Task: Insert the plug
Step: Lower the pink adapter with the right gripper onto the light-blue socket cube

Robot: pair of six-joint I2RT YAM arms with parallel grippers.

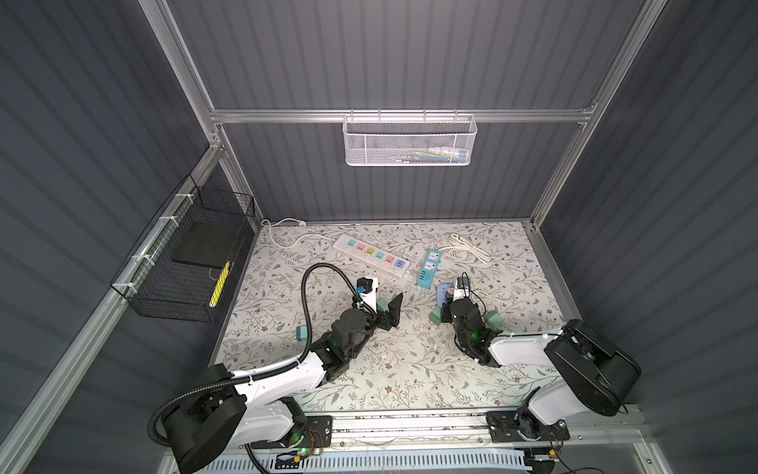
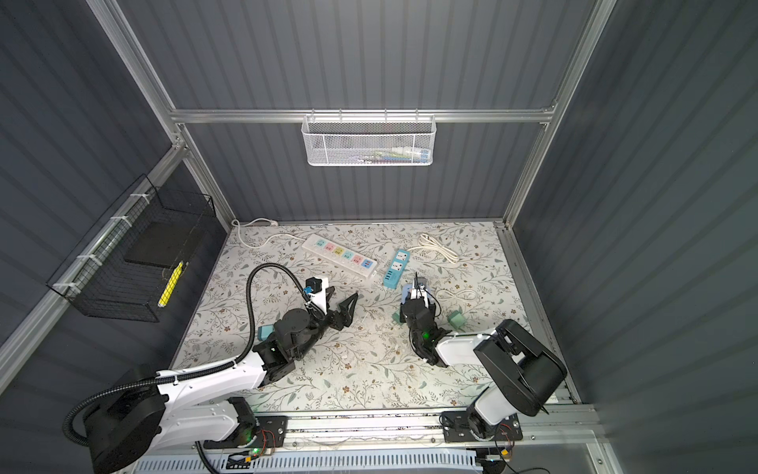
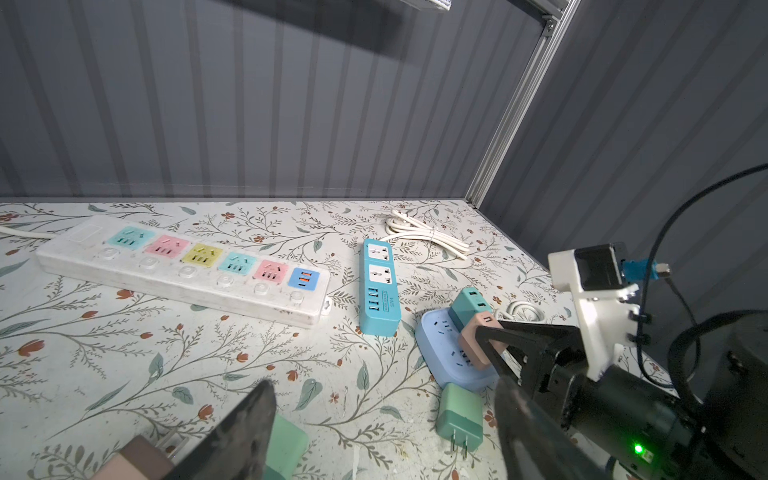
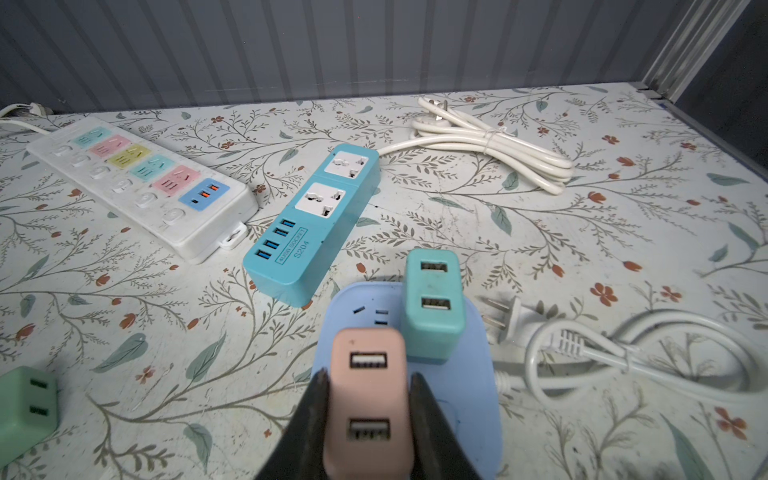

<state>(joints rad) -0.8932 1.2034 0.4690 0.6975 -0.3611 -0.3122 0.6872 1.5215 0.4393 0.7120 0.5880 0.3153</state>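
Pink plug (image 4: pixel 368 415), one only, stands on the light-blue socket base (image 4: pixel 357 299), clamped in the right pincer (image 4: pixel 369 376), just beside one teal plug (image 4: pixel 432 307). Left pincer (image 3: pixel 382 399) is spread apart and empty. Three green plugs (image 1: pixel 492 320) lie loose on the surface (image 1: pixel 410 369), with two other strips behind them — one white strip (image 1: pixel 371 254) and one blue strip (image 1: pixel 430 267).

Back of table: I see the long power strip (image 1: pixel 371 255) left of the short power strip (image 1: pixel 429 266), with the bundled cable (image 1: pixel 467 246) to its right.
Socket base (image 4: pixel 365 299): just in front of the short strip; looped cable (image 4: pixel 623 361) on its right.
On the base: rear charger (image 4: pixel 432 303) behind front charger (image 4: pixel 370 345), which sits between my right gripper's (image 4: pixel 369 376) fingers.
Loose charger (image 3: pixel 459 415): on the table, near the base's front.
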